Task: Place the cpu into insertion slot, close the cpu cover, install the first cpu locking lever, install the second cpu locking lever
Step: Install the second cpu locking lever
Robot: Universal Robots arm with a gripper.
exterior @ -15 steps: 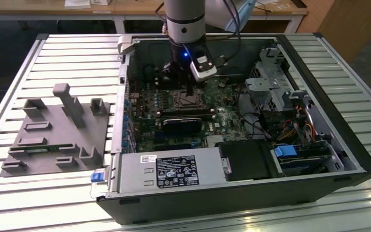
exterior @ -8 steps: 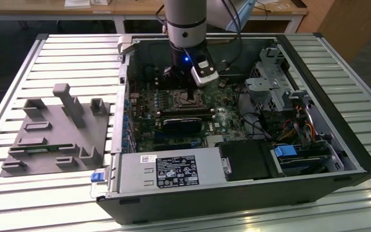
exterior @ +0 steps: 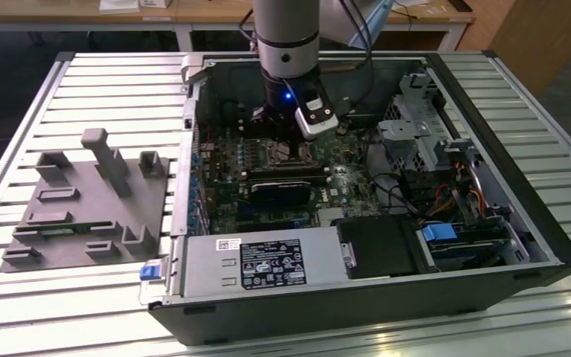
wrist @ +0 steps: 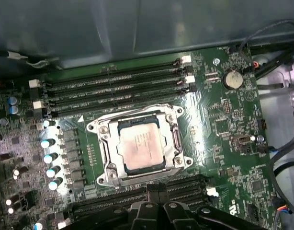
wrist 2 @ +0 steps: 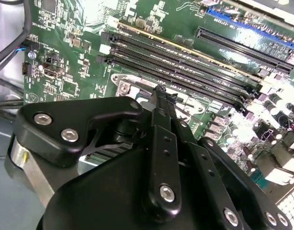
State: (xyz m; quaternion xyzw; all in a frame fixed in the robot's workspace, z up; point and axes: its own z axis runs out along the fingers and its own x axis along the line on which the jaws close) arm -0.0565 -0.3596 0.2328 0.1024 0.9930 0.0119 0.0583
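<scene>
The cpu (wrist: 140,143) lies flat in the insertion slot (wrist: 105,178) on the green board, its silvery top showing. The cpu cover (wrist: 107,148) lies down around it as a metal frame. A thin lever rod (wrist: 177,139) runs along one side of the frame; whether it is latched I cannot tell. My gripper (wrist: 153,190) hangs just beside the socket's edge, by the memory slots, fingers together and holding nothing. In the second wrist view the gripper (wrist 2: 161,95) hovers over a corner of the slot's frame (wrist 2: 124,87). In the exterior view the gripper (exterior: 283,147) is inside the open case.
Long black memory slots (wrist: 113,91) flank the socket on two sides. Capacitors (wrist: 49,158) stand close by. The case wall, drive cage (exterior: 419,126) and cables (exterior: 434,201) crowd the exterior view's right. A power supply (exterior: 256,260) sits in front. A grey fixture tray (exterior: 82,201) lies outside the case.
</scene>
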